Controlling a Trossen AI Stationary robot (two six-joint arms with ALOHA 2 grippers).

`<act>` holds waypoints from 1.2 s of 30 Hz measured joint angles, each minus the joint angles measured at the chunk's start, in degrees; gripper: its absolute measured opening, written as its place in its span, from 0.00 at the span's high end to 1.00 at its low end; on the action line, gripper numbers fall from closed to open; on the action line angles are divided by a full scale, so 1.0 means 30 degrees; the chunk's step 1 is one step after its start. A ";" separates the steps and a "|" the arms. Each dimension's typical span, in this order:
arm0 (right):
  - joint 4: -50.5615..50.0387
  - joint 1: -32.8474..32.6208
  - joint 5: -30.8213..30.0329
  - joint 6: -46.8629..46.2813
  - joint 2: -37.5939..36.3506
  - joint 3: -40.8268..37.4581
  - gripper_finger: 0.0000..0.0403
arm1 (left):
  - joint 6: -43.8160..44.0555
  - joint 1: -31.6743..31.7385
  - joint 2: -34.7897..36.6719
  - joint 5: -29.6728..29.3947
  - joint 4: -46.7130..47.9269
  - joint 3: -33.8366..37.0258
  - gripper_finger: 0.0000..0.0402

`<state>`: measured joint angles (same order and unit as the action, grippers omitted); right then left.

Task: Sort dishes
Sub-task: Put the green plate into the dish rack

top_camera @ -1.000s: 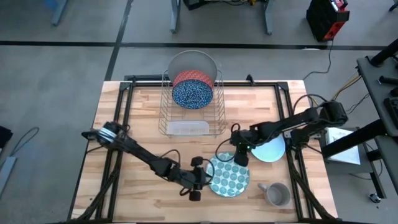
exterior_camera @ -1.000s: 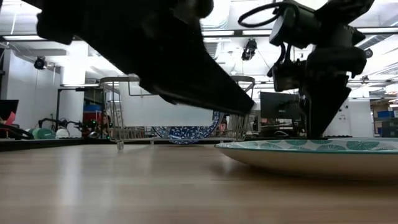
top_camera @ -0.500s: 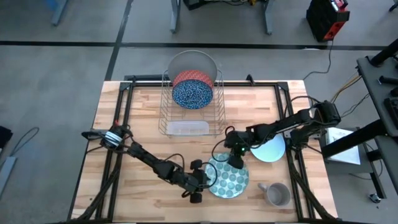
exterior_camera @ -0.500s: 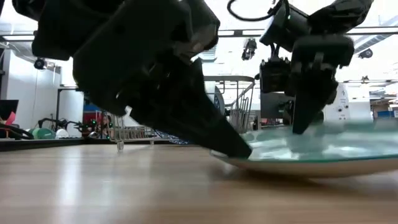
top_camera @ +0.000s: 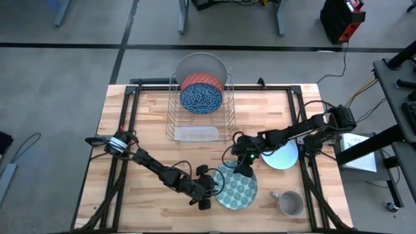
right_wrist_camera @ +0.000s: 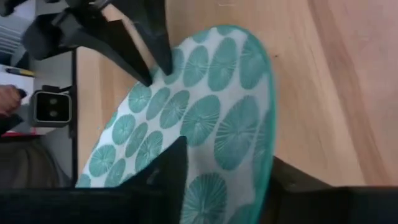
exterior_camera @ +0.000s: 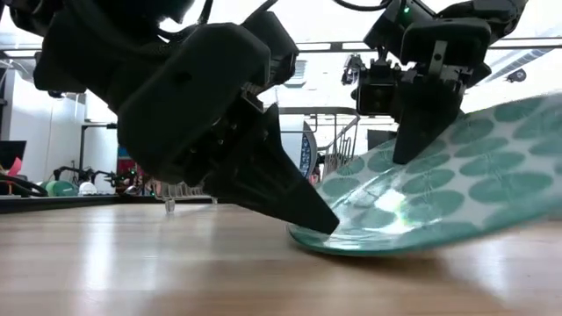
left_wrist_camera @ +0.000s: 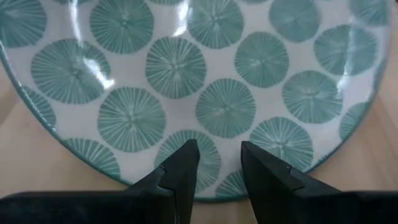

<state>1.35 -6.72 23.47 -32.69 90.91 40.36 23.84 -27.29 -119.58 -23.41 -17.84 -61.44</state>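
A white plate with teal dots [top_camera: 238, 190] stands tilted near the table's front middle, its left rim on the wood and its far side raised. My right gripper [top_camera: 246, 170] is shut on its far rim. My left gripper [top_camera: 213, 187] is at its left rim, fingers a narrow gap apart. A light-blue plate [top_camera: 286, 158] lies flat to the right. In the wire rack [top_camera: 173, 125] at the back stand a grey plate [top_camera: 201, 62], a red patterned plate [top_camera: 200, 80] and a blue speckled plate [top_camera: 201, 99]. My left gripper comes slanting down from the table's left, and its fingertips [exterior_camera: 323, 223] lie against the dotted plate's left rim [exterior_camera: 338, 235], where that rim meets the table. In the left wrist view both fingertips [left_wrist_camera: 188, 155] stand over the plate's face just inside the rim. My right gripper pinches the dotted plate's far rim [right_wrist_camera: 266, 155], one finger [right_wrist_camera: 171, 165] on the patterned face and the other behind the rim. The fingers point down from above and the far side. The plate hangs tilted from them, its opposite rim [exterior_camera: 303, 237] on the table.
A grey mug [top_camera: 290, 203] stands near the front right corner, close to the dotted plate. A clear flat tray [top_camera: 194, 134] lies inside the rack, at its front end. Bare wood shows on the table's left half.
My right gripper has risen with the plate's far rim. The plate has tipped from lying flat to standing tilted, its left rim staying on the table. My left gripper has sunk toward the table and closed in on that left rim.
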 joint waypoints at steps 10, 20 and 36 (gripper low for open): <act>-0.1351 -0.0080 -0.0727 0.1310 -0.2012 0.0036 0.98 | -0.2523 -0.0233 0.2706 -0.0173 0.1416 0.0070 0.71; -0.6329 0.1907 -0.3512 0.4468 -0.9883 0.2276 1.00 | -0.5912 -0.0713 0.8833 -0.2986 0.7564 0.0347 0.71; -0.2477 0.9322 -0.6233 1.2719 -0.6396 0.8253 1.00 | -0.9924 0.1324 1.8252 -0.8608 0.7474 0.5552 0.71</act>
<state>-6.08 21.25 4.77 5.46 71.73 65.12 -5.93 -23.32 -64.82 -49.24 4.58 -44.79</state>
